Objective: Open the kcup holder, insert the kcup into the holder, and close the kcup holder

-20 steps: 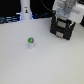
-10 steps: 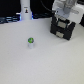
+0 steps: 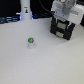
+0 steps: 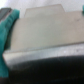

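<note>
- The exterior view shows a pale tabletop (image 3: 45, 67) with one white robot arm reaching in at the far edge, toward the exterior view's right.
- The kcup holder (image 3: 62, 29), a black boxy drawer unit with two grey marks on its front, sits near the table's far right corner in that view.
- The gripper (image 3: 63, 16) hangs directly over the holder's top front edge, close enough that it may be touching; contact cannot be confirmed at this blur.
- Whether the fingers are spread or closed cannot be told: the exterior view is too soft, and the wrist view shows only blurred green pads (image 4: 7, 27) at the side of a flat grey surface (image 4: 45, 30) filling the picture.
- The kcup (image 3: 30, 42), a tiny whitish pod with a bright green top, stands upright and alone on open table, well apart from the holder, toward the exterior view's left and nearer the camera.
- A tall white post (image 3: 25, 9) stands at the far edge, toward the exterior view's left of the holder.
- The key relation: the hand is at the holder, not the pod, which suits opening the drawer first. The drawer looks shut, so the pod's turn probably comes later, with a reach back across the table toward the exterior view's left.
</note>
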{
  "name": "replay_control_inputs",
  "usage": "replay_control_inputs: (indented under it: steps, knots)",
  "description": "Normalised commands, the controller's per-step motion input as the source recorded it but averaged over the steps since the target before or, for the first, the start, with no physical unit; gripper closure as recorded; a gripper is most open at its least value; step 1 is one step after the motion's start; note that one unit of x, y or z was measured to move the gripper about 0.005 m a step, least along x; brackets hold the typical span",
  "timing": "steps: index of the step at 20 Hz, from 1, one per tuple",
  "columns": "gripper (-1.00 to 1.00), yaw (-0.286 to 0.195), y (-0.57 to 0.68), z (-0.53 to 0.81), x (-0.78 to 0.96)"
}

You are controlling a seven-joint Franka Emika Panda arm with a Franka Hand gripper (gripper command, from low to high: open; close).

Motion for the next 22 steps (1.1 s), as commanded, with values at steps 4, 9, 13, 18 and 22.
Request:
replay_control_inputs:
  steps: [4,9,13,18,22]
  knots:
    - [1.0,-0.051,-0.29,0.23,0.94]
    - [1.0,-0.048,-0.28,0.25,0.96]
    - [1.0,-0.047,-0.29,0.26,0.97]
    - [1.0,-0.049,-0.3,0.23,0.97]
    - [1.0,-0.058,-0.32,0.22,0.95]
